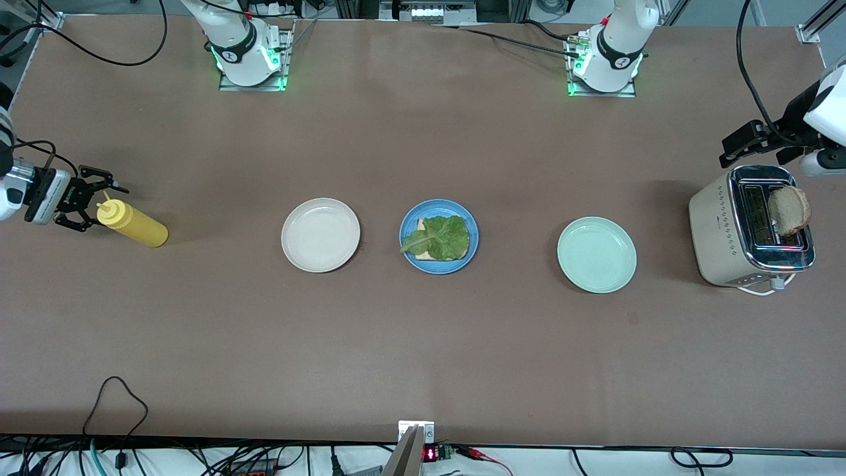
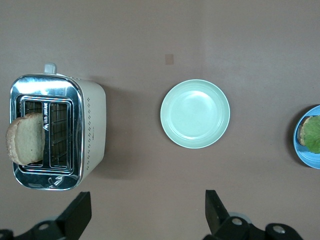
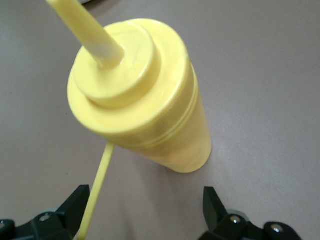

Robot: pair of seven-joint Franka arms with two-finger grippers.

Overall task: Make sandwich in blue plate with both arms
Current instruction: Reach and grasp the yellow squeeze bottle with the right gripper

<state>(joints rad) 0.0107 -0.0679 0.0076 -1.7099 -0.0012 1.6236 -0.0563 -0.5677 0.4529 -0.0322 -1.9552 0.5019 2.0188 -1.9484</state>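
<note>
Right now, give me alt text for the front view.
A blue plate holding bread topped with lettuce sits between a cream plate and a mint plate. The open right claw nears a yellow squeeze bottle; the open left claw hovers by a toaster.

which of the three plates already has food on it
The blue plate, the middle one of the row, holds a lettuce leaf on a bread slice. The cream-white plate and the mint-green plate beside it hold nothing.
</note>
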